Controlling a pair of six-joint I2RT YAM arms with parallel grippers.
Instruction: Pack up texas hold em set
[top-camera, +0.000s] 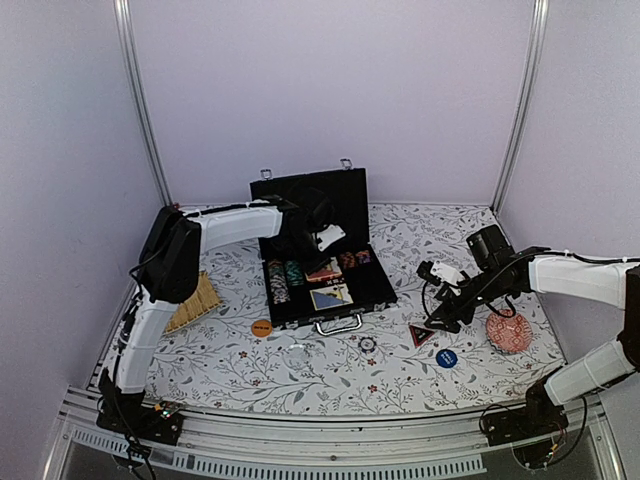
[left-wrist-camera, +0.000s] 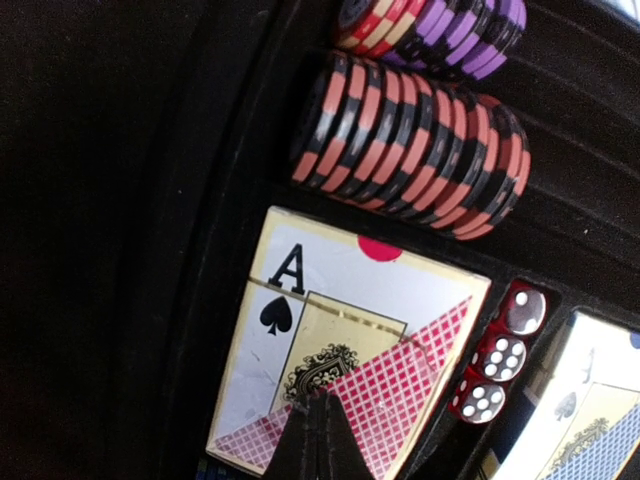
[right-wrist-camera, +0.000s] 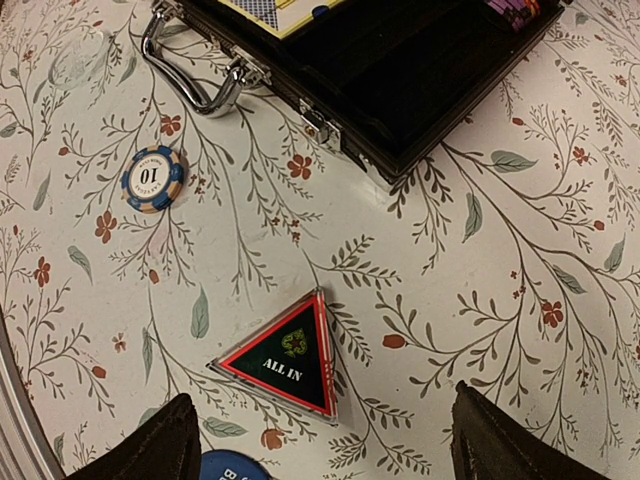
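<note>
top external: red bowl (top-camera: 507, 333) near right gripper (top-camera: 442, 318)

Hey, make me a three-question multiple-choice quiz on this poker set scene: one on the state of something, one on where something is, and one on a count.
1. The case is: A) shut and latched B) open, lid upright C) upside down.
2. The ALL IN triangle lies: A) inside the case B) in a bowl C) on the floral tablecloth, outside the case.
3. How many red dice show in the left wrist view? A) one B) three C) six.

Answers:
1 B, the top view shows its lid standing up.
2 C, the right wrist view shows it on the cloth, apart from the case.
3 B, three sit in a row beside the card deck.
</note>
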